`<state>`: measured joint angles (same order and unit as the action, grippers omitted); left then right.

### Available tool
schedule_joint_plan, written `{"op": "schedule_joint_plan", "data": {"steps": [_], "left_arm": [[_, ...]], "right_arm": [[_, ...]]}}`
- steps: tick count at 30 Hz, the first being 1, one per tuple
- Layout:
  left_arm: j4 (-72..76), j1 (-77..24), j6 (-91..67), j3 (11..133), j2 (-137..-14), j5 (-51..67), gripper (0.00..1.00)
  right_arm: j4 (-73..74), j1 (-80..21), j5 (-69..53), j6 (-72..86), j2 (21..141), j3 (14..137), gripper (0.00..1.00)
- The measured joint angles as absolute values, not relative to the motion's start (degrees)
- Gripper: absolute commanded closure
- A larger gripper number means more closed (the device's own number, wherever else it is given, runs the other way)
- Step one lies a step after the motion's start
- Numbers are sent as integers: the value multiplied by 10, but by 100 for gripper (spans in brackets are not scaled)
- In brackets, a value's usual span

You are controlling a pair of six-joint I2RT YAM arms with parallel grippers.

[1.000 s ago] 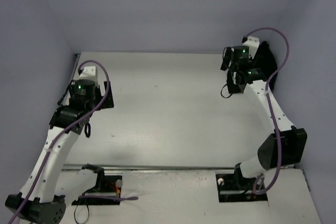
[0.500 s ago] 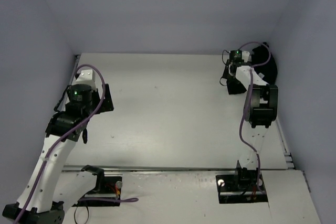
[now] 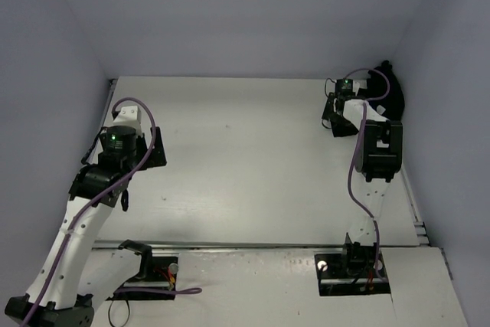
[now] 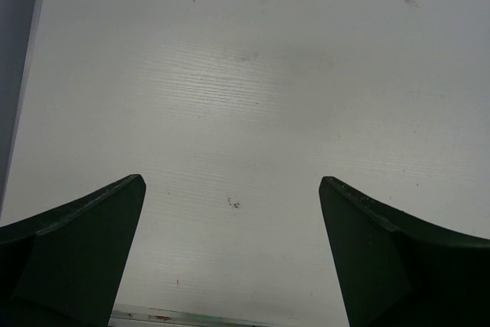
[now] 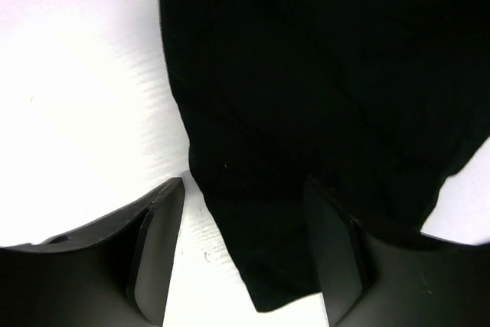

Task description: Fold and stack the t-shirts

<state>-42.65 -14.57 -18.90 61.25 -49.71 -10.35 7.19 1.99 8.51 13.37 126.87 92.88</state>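
Note:
A black t-shirt [image 3: 389, 91] lies bunched at the table's far right corner, against the wall. In the right wrist view it [image 5: 306, 112] fills the upper middle, and a corner of cloth hangs down between the fingers. My right gripper [image 5: 245, 212] is open, its jaws either side of that cloth edge, just above the white table. It shows in the top view [image 3: 341, 101] beside the shirt. My left gripper [image 4: 232, 212] is open and empty over bare white table at the left [image 3: 122, 139].
Purple-grey walls close in the table [image 3: 245, 166] on the left, back and right. A metal rail [image 3: 253, 246] runs along the near edge, with the two arm bases on its near side. The right arm's elbow [image 3: 377, 151] stands over the right side.
The right arm has reached farther toward the far right corner, its elbow swinging up and in, bringing the gripper to the shirt. The left arm shifted slightly.

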Motion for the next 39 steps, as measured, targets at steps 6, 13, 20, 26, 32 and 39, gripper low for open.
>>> {"op": "schedule_joint_plan", "data": {"steps": [6,13,20,26,32,39], "left_arm": [[-427,-146,-189,613,-497,-103,4],[-434,-146,-189,632,-498,-101,4],[-437,-146,-185,730,-505,-105,4],[-436,-146,-184,790,-490,-107,4],[-443,-146,-180,776,-448,-108,4],[-458,-146,-184,699,-402,-112,4]], "right_arm": [[39,21,68,131,1268,916,96],[67,1,52,100,1245,911,100],[107,-120,37,78,1130,950,100],[104,-287,6,90,1042,1009,98],[103,-436,-45,122,1068,1020,52],[129,-470,-48,138,1119,997,33]]}}
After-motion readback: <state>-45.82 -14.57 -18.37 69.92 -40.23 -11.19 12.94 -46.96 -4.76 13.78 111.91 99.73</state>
